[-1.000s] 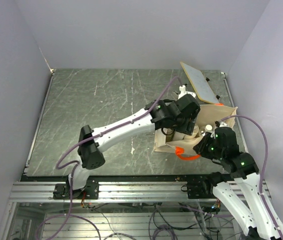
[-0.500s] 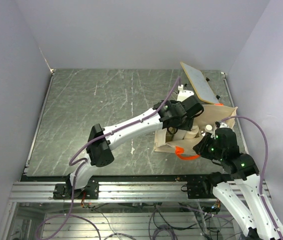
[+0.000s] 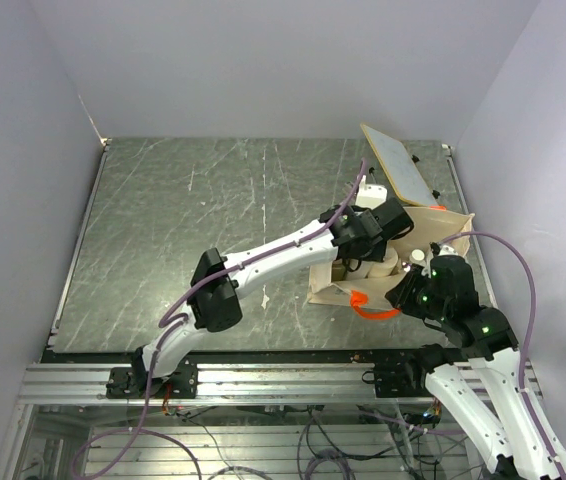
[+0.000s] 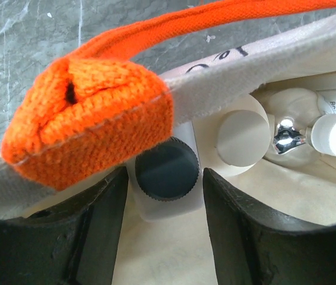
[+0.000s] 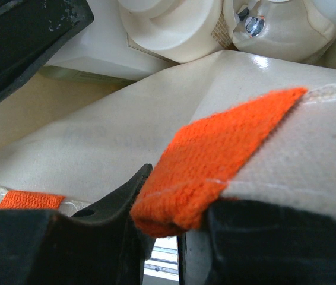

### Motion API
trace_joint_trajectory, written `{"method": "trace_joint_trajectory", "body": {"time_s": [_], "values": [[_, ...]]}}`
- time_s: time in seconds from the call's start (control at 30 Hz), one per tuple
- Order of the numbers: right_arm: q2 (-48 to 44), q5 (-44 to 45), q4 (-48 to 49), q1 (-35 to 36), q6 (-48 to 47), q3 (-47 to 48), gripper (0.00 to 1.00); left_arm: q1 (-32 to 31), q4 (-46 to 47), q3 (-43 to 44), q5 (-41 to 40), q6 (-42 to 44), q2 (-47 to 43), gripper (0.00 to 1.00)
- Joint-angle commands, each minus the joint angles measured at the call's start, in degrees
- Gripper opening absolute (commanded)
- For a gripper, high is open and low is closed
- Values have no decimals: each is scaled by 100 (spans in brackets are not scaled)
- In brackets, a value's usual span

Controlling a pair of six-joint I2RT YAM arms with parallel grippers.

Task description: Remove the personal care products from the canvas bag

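Table (image 3: 183, 230) lies under the canvas bag (image 3: 441, 222). The left claw (image 4: 164, 181) reaches down into the bag from the bag's left side. Its fingers (image 4: 102, 225) are spread apart, one on each side of a white bottle with a black cap (image 4: 167, 168). That bottle stands inside the bag, just under the bag's orange tab (image 4: 91, 116). A cream round bottle (image 4: 242, 138) and a shiny-topped bottle (image 4: 289, 139) stand beside it in the bag. The right claw (image 5: 168, 228) is at the bag's near rim, pinching the cloth and its orange strap (image 5: 215, 166).
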Motion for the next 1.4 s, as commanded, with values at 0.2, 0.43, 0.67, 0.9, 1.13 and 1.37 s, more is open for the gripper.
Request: {"method": "trace_joint_trajectory", "body": {"time_s": [0.2,0.43,0.67,0.9,1.13,1.37], "values": [[-61,-150,202,4,-136,-26,21,79,-457,443,-658,-124,668,65],[-76,-142,213,1,-153,-15,22,113,-420,438,-666,-114,844,70],[-105,-150,222,0,-167,-16,23,132,-460,516,-709,-8,975,64],[-97,-155,239,1,-188,-9,24,124,-291,570,-696,338,597,27],[-67,-136,227,1,-173,-6,25,85,-138,670,-781,689,-62,7],[-58,-116,207,1,-137,-16,25,45,37,714,-473,848,-605,7]]}}
